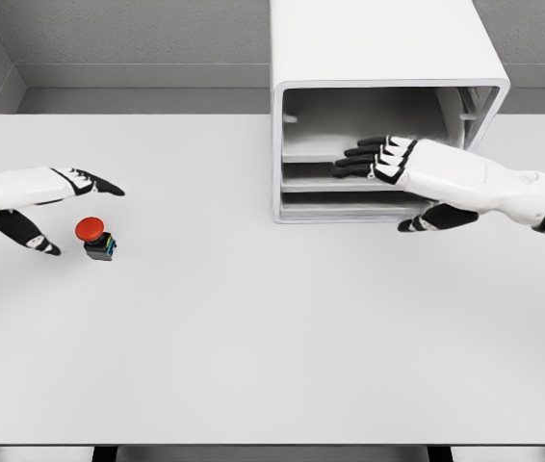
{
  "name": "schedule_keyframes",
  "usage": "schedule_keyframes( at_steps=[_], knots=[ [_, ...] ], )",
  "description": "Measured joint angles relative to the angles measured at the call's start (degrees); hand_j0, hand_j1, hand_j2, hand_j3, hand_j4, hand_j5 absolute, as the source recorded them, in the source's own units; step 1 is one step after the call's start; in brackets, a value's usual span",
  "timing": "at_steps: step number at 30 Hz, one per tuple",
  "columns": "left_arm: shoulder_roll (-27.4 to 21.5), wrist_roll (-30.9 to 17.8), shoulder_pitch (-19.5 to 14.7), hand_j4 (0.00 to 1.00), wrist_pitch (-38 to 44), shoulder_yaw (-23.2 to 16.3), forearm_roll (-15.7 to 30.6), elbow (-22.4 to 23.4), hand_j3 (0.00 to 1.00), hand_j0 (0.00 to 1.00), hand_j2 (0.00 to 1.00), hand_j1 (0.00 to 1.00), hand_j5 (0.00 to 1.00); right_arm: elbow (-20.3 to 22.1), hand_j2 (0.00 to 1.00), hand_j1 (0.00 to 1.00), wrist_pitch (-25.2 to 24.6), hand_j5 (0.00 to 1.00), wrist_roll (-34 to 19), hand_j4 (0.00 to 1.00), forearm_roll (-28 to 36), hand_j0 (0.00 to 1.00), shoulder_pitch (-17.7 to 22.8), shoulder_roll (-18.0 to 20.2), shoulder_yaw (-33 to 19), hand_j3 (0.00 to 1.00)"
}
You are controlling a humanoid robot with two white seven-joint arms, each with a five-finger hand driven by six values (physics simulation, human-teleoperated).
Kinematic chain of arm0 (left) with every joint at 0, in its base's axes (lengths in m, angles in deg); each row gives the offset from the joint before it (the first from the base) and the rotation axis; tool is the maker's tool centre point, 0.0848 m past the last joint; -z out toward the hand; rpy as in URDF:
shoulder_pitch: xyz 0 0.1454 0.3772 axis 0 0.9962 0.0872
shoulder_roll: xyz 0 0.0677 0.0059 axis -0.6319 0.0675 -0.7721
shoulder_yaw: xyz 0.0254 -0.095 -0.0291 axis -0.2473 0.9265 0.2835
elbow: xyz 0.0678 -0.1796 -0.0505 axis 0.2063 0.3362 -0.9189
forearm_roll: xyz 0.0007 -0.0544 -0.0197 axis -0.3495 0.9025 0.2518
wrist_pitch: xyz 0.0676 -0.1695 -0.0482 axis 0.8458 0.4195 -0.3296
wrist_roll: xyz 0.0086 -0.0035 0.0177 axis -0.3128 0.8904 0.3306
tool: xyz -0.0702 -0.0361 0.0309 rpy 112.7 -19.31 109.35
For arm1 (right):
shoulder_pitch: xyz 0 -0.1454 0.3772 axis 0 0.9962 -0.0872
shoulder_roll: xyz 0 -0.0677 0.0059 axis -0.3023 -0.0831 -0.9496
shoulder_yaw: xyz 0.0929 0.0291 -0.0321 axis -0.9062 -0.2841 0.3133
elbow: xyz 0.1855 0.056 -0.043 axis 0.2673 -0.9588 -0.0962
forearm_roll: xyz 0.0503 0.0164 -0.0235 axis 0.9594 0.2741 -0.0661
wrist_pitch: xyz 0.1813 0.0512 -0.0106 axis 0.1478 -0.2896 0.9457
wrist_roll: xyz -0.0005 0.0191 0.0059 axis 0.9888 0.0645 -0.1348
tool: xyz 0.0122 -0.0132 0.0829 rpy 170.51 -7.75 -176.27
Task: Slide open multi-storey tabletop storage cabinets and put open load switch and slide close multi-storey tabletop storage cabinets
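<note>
Load switch (96, 238) | just beside left hand (37, 197) fingers (99, 183), untouched

A plain white table (272, 366) filled most of my view, its surface smooth and matte. Two things stood directly on it. A white storage cabinet (378, 48) sat at the far edge, right of centre, its front open toward me. A small load switch (94, 237) with a red round button stood near the left side, well apart from the cabinet.

Matt smooth white tabletop (272, 366); white boxy storage cabinet (378, 43), probably plastic, satin; glossy red-capped switch (95, 237); white hard-shell hands, black joints.
</note>
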Motion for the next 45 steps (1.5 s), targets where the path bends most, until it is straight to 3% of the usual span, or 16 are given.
schedule_keyframes(
  at_steps=[3,9,17,20,27,39,45],
  knots=[
    [-1.3,-0.4,-0.5,1.00,0.0,0.0,1.3,-1.9,1.00,1.00,1.00,1.00,1.00,-0.1,1.00,1.00,0.0,1.00,0.3,1.00,0.1,1.00,-2.5,-0.5,1.4,1.00],
    [-1.7,-0.5,-0.6,1.00,0.0,0.1,1.4,-4.2,1.00,1.00,1.00,1.00,1.00,-0.4,1.00,1.00,0.0,1.00,0.4,1.00,0.1,1.00,-2.7,-1.3,2.9,1.00],
    [-1.5,-0.5,-0.6,1.00,0.0,-0.7,-3.1,-5.2,1.00,1.00,1.00,1.00,1.00,-0.6,1.00,1.00,0.0,1.00,-0.1,1.00,0.3,1.00,-2.9,-0.6,2.2,1.00],
    [-1.3,-0.4,-0.8,1.00,0.0,-1.0,-4.8,-5.3,1.00,1.00,1.00,1.00,1.00,-0.6,1.00,1.00,0.0,1.00,-2.9,1.00,0.5,1.00,-4.8,-0.7,1.8,1.00],
    [0.7,-0.3,-0.8,1.00,0.0,-1.3,-8.8,-4.8,1.00,1.00,1.00,1.00,1.00,-1.4,1.00,1.00,0.0,1.00,-9.0,1.00,0.7,1.00,-7.7,-0.7,1.5,1.00],
    [3.7,-0.3,-0.9,1.00,0.0,-1.4,-11.7,-0.6,1.00,1.00,1.00,1.00,1.00,-6.1,1.00,1.00,0.0,1.00,-9.9,1.00,1.2,1.00,-8.5,-6.4,2.2,1.00],
    [5.4,-0.3,-0.8,1.00,0.0,-1.4,-12.4,0.4,1.00,1.00,1.00,1.00,1.00,-7.4,1.00,1.00,0.0,1.00,-10.8,1.00,1.7,1.00,-8.2,-7.3,2.1,1.00]
  ],
)
